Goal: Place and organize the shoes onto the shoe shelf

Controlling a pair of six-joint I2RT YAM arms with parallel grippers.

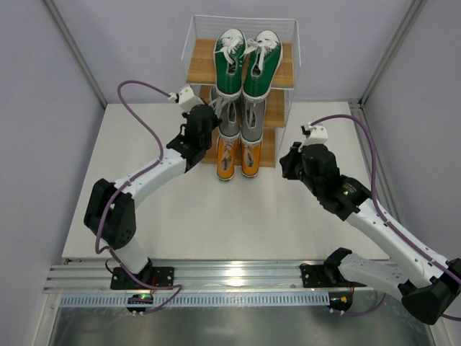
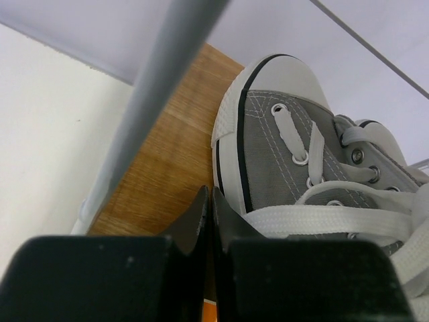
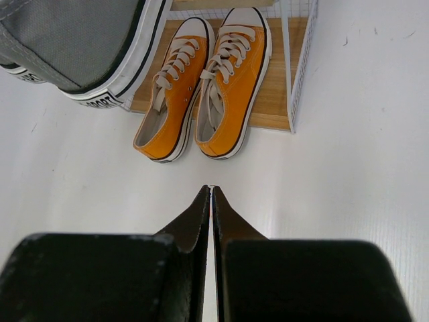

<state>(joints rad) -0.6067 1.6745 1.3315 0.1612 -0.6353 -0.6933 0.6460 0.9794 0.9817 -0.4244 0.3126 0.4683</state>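
Left wrist view shows the left gripper (image 2: 210, 201) with its two black fingers pressed together and nothing between them, its tips just beside the white rubber toe of a grey canvas sneaker pair (image 2: 281, 147) with white laces, which lies on a light brown wooden board (image 2: 167, 161); whether the tips touch the shoe cannot be told. A blurred grey bar (image 2: 154, 100) slants across the board to their left. In the overhead view this gripper sits at the left side of the small three-tier shoe shelf (image 1: 202, 68), level with its middle board, where the grey pair rests. The green canvas sneakers (image 1: 248, 65) lie side by side on the top board, and the orange canvas sneakers (image 3: 201, 100) on the bottom board, toes inward, heels reaching out over the white table (image 1: 216, 216). The right gripper (image 3: 212, 201), fingers likewise closed on nothing, hovers above the table near the orange heels, apart from them.
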